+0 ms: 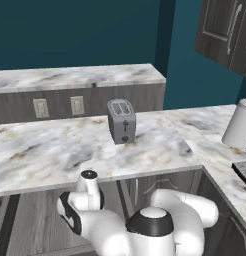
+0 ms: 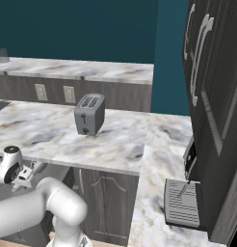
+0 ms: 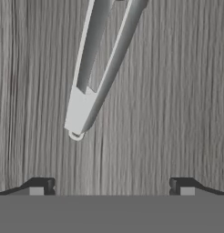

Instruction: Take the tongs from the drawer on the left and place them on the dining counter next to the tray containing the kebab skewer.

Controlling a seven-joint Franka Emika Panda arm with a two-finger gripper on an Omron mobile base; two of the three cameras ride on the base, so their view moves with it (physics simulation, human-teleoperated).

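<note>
The tongs (image 3: 98,68) lie on the grey wood-grain floor of the drawer (image 3: 177,91). They are slim and light grey, and their joined end points toward me while the two arms run off the top of the hand view. My gripper (image 3: 112,187) hangs open just short of that joined end, with nothing between its fingertips (image 3: 41,186). In the left base view my arm (image 1: 145,225) is bent low under the edge of the near marble counter (image 1: 55,150). Behind it runs the dining counter (image 1: 75,77), a marble slab over plain grey panels. The tray and the kebab skewer are out of view.
A grey toaster (image 1: 121,121) stands on the near counter, and a white roll (image 1: 240,125) on its right wing. Two wall outlets (image 1: 59,106) sit in the panel behind. Tall dark cabinets (image 2: 214,96) rise at the right, above a grey ribbed appliance (image 2: 182,203).
</note>
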